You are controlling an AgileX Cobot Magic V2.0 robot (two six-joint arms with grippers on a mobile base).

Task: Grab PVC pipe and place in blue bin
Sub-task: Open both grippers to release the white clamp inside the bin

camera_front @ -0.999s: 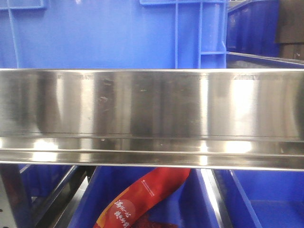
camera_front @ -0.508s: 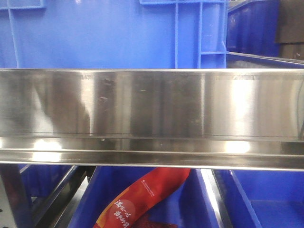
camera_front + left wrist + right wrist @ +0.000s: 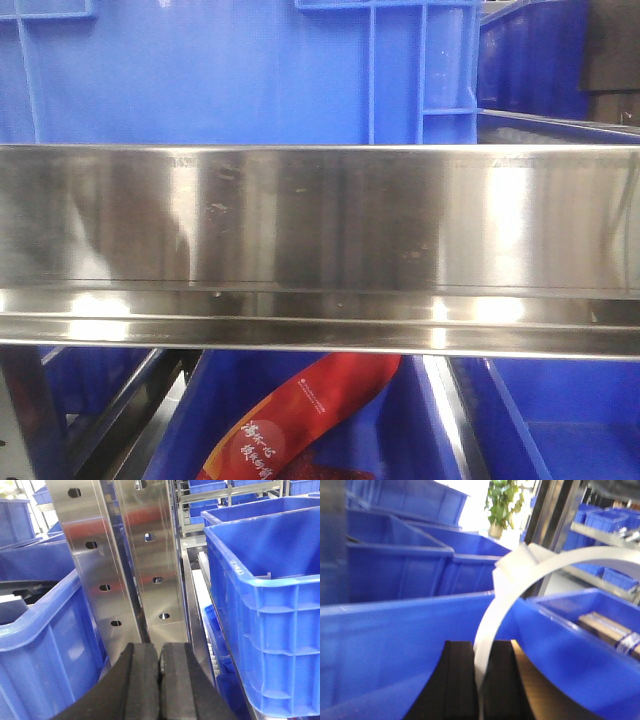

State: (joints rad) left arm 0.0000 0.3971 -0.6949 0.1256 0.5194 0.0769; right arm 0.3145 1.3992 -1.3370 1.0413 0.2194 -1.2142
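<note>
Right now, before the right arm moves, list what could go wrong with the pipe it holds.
1. The right hand pinches the PVC pipe only at its lower end, so the long free arc could twist or slip out in a quick move.
2. The arc rises above the blue bin wall, with a dark upright behind it. A sideways swing might snag it, though their gap cannot be judged.

Rail (image 3: pixel 320 220) refl. shifted (slightly)
</note>
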